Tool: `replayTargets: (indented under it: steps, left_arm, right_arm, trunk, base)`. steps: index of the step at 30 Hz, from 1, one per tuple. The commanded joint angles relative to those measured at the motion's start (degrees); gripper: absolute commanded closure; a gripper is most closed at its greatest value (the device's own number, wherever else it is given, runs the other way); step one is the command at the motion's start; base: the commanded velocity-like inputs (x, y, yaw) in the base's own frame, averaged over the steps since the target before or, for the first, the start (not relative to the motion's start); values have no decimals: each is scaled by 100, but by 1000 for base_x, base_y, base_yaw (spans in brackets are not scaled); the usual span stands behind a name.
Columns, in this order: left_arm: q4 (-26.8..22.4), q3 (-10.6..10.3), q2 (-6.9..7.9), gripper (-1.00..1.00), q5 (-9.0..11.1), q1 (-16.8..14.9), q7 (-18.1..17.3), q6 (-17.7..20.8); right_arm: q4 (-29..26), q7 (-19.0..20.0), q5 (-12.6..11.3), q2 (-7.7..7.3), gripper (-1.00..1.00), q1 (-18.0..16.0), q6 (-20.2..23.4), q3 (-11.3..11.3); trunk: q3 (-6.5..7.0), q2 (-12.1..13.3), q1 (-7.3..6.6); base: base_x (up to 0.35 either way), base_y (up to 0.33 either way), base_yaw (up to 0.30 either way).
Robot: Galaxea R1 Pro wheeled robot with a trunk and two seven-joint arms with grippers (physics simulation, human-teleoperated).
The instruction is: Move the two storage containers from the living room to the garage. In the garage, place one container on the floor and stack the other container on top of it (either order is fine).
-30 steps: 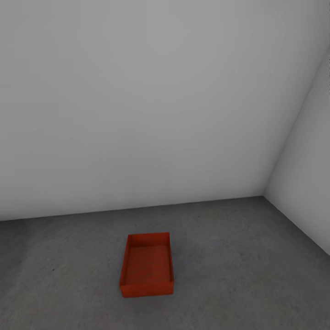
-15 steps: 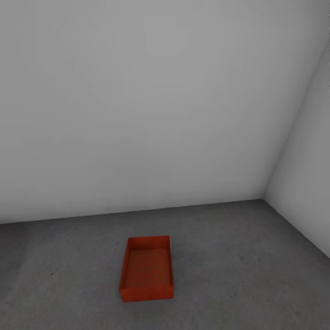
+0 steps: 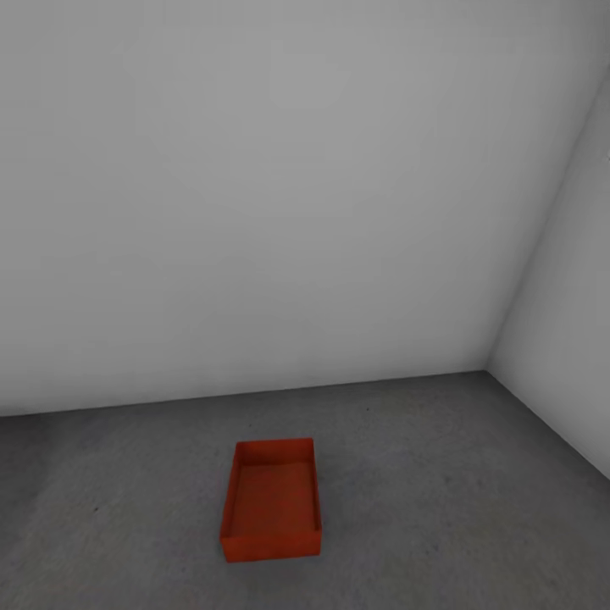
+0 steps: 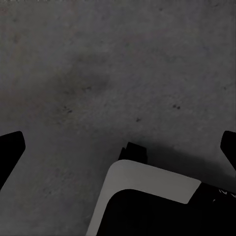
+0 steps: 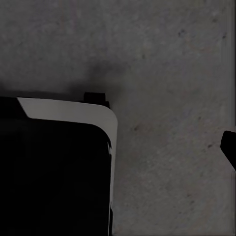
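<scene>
In the head view, a dark grey mottled floor [image 3: 127, 508] runs from the left edge to the right, meeting a plain pale wall [image 3: 254, 186] behind and a second wall [image 3: 568, 339] at about three o'clock. One orange-red storage container [image 3: 271, 498] sits on that floor at roughly six o'clock, open side up, with nothing inside and its long side running away from the camera; no label or writing shows on it. In the left wrist view, the left gripper [image 4: 118, 147] hangs over bare concrete, fingertips spread wide at the frame's edges, grasping nothing. In the right wrist view, one dark fingertip [image 5: 229, 147] shows, so I cannot tell whether the right gripper is released or clenched.
</scene>
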Motion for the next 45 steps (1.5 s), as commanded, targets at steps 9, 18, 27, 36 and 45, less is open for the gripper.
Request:
replayTargets:
  steps: [9, 18, 27, 36, 45]
  left_arm:
    - [-1, -49, 0, -100, 53, -2, 14, -11]
    - [29, -32, -331, -100, 114, 39, -29, 67]
    - [29, -31, -363, -100, 107, 495, -38, 2]
    - [35, -31, -329, -100, 114, 531, -39, -1]
    - [36, -31, -255, -100, 125, 536, -39, 13]
  right_arm:
    - [18, -7, -45, 0, -100, -7, -34, 61]
    - [18, -1, -64, 49, -100, -7, -34, 63]
    - [18, 56, -86, 37, -100, -7, -51, 46]
    - [18, 56, -81, 30, -100, -7, -51, 51]
    - [20, 56, -66, 42, -100, -7, -43, 53]
  trunk:
    - [-5, -4, 0]
    - [0, -4, 0]
    - [77, -4, 0]
    - [160, -4, 0]
    - [243, -4, 0]
  base:
    - [0, 0, 0]
    - [0, 0, 0]
    - [0, 0, 0]
    - [0, 0, 0]
    - [0, 0, 0]
